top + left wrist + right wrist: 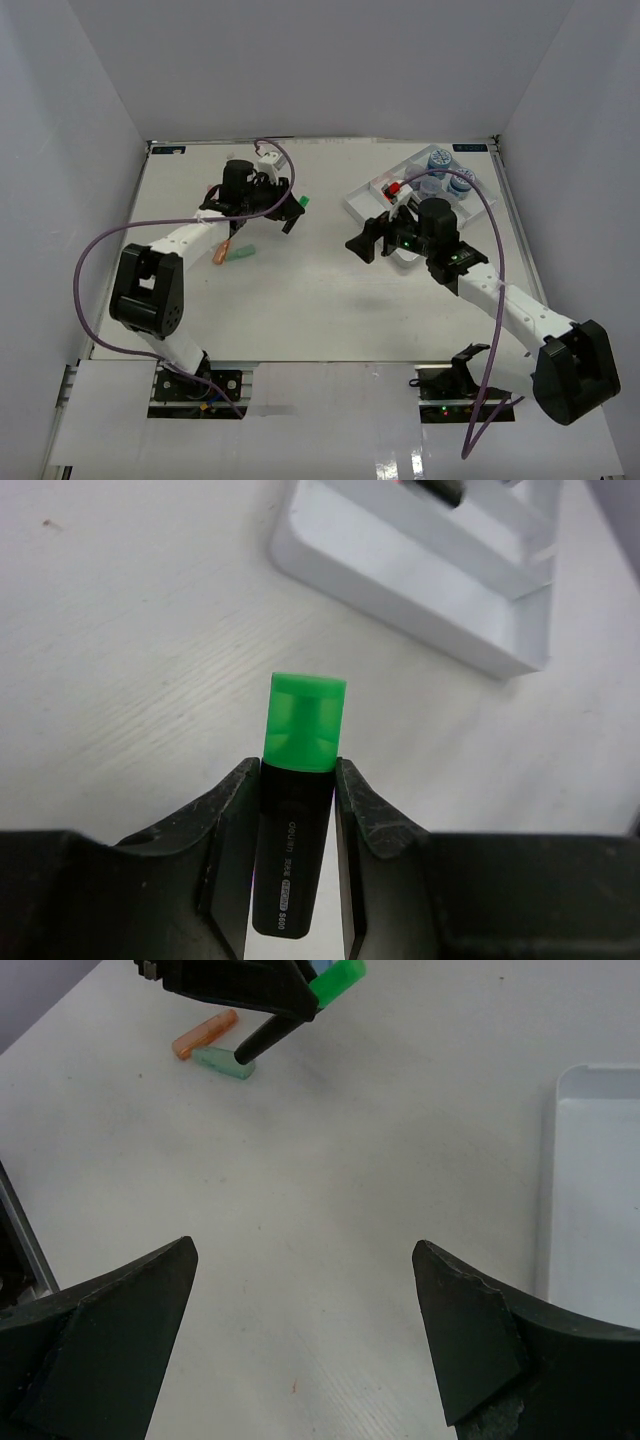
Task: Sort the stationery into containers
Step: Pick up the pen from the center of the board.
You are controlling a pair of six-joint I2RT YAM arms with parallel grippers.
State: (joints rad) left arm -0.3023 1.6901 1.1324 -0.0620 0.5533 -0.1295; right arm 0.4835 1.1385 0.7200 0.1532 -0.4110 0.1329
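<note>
table [300,300]: loose markers [205,1034]; hand [298,775] grips green marker [305,725]

This looked like a robotics lab test cell. A plain white table [300,300] was boxed in by bare white panel walls [60,150] on three sides. Two robot arms, the left arm [190,238] and the right arm [505,298], were bolted to a metal mounting rail [75,385] at the near edge. Loose purple cables [85,268] looped off them. Staged on the table were a white compartment tray [362,203] and loose markers [222,252].
</note>
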